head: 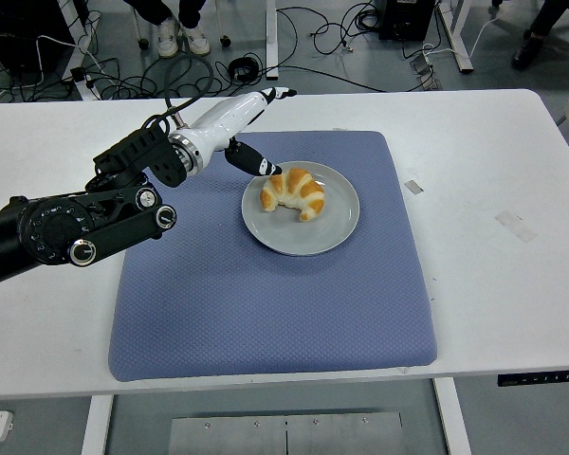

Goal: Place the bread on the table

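Observation:
A golden croissant lies on a round grey plate on a blue mat covering the middle of the white table. My left hand reaches in from the left with its white palm just left of and above the plate. Its fingers are spread and hold nothing. A dark fingertip sits at the croissant's left end, close to touching it. The right arm is out of view.
Small pieces of tape lie on the table right of the mat. Cables and table legs show on the floor beyond the far edge, with a person's shoes at the top.

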Robot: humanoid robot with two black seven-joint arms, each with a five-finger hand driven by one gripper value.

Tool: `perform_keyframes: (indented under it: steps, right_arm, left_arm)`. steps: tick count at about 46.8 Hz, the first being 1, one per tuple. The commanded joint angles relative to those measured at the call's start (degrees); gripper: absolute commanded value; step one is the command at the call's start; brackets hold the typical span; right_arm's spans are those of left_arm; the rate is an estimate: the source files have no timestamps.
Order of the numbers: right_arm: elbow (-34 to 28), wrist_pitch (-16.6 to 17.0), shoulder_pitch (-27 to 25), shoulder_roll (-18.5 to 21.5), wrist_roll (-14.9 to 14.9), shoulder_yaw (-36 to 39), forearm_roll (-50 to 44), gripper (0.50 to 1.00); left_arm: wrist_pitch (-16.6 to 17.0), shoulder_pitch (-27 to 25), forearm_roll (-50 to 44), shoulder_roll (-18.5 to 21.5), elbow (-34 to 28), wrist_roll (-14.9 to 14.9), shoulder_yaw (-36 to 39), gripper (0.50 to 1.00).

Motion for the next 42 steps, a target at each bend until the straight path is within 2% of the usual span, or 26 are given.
perform_keyframes:
  steps: [1,11,21,28,42]
  right_arm:
    - [-0.04,0.00,-0.01,0.00,0.00,-0.03,0.00,1.000]
    - [0.05,0.00,-0.01,0.00,0.00,-0.03,0.00,1.000]
    - [0.05,0.00,-0.01,0.00,0.00,-0.03,0.00,1.000]
    - [0.05,0.00,-0.01,0.00,0.00,-0.03,0.00,1.000]
    - [-0.04,0.00,-0.01,0.00,0.00,-0.03,0.09,1.000]
  left_arm:
    - [-0.54,0.11,0.00,-0.36,0.00,0.44,0.08,0.963]
    - [-1.51,0.02,0.09,-0.53,0.09,0.71,1.75,0.960]
    - [-1.95,-0.24,0.09,-0.53,0.00,2.20,2.98,0.946]
    - [-4.85,-0.42,0.09,-0.53,0.00,2.38,3.33,0.942]
    - [-6.26,-0.24,4.04,-1.59,0.00,3.34,3.33,0.939]
